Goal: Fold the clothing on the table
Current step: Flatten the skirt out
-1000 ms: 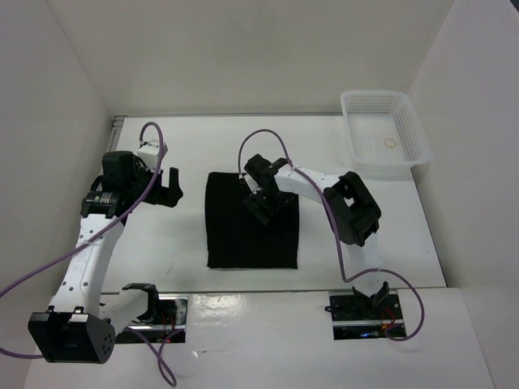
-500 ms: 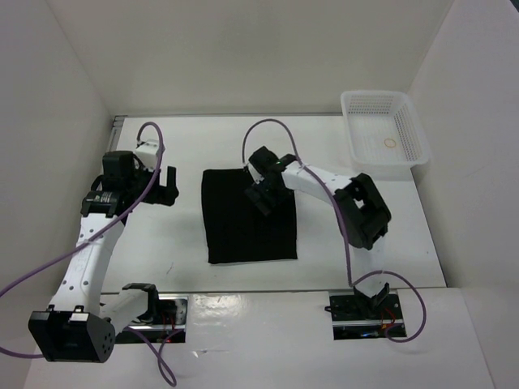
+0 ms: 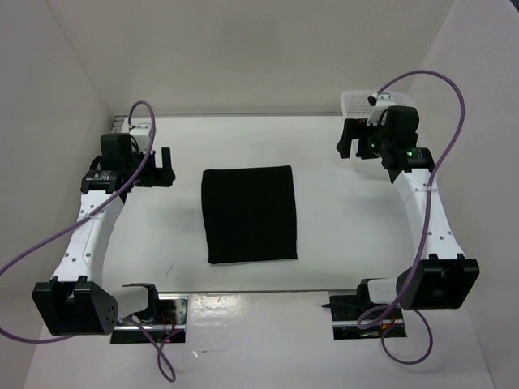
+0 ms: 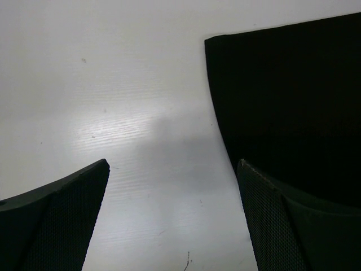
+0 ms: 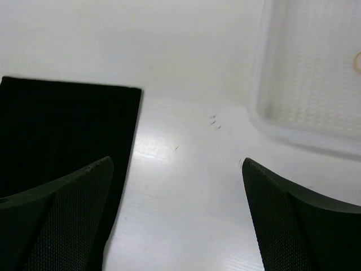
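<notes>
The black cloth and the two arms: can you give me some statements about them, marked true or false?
1. The clothing lies flat on the table. True.
2. The left fingers grip the clothing. False: they are open and hold nothing.
3. The right fingers are open. True.
4. The clothing sits in the basket. False: the basket stands at the far right corner, apart from it.
</notes>
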{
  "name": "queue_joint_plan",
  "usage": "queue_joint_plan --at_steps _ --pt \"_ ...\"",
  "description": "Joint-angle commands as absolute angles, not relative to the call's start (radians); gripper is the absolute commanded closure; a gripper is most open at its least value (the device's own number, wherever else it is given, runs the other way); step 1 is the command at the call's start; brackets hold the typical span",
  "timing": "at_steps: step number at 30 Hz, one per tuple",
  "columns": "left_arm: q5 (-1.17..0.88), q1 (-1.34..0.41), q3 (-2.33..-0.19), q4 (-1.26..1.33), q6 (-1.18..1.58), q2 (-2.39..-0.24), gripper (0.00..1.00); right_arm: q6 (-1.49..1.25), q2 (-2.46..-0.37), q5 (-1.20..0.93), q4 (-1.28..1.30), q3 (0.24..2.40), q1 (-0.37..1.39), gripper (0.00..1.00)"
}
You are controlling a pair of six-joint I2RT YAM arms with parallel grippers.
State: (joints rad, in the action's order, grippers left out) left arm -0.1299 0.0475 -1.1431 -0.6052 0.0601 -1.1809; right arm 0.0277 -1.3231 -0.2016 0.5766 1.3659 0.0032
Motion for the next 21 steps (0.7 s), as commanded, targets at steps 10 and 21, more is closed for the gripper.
queue_joint_plan --at_steps 10,21 --pt "-0.279 0.127 -1.101 -0.431 0.127 -1.163 0.0 0.038 -1.298 -0.348 0.492 1.198 -0.067 0.01" --pt "-0.307 0.127 -1.087 -0.425 0.098 -1.282 0.0 0.078 -1.379 -0.307 0.503 1.198 -0.045 0.01"
